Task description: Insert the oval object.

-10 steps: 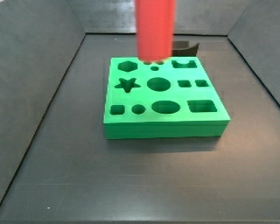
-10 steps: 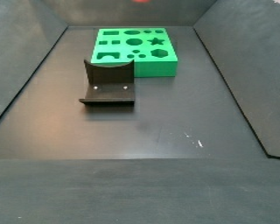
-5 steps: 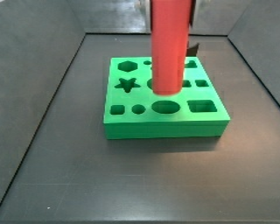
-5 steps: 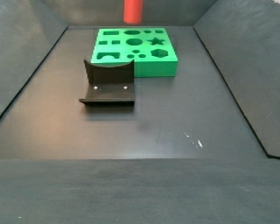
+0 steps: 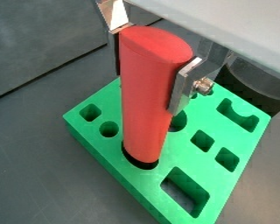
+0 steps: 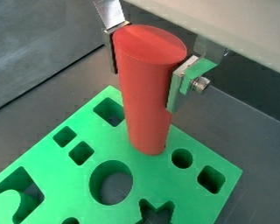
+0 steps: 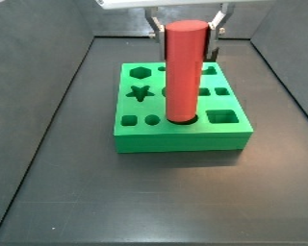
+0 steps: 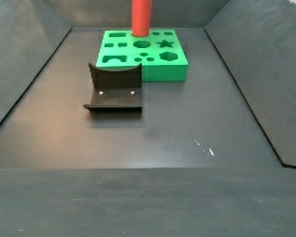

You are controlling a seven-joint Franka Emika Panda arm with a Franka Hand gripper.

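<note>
Red oval peg (image 7: pixel 183 72): upright, top clamped in pincer (image 7: pixel 185 27), foot in green block (image 7: pixel 183 130) oval hole

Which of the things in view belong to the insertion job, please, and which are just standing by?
In the job:
- red peg, lower end at a hole in the block
- green block
- end effector, above the block, shut on the peg's top

Standing by:
- fixture, on the floor beside the block
</note>
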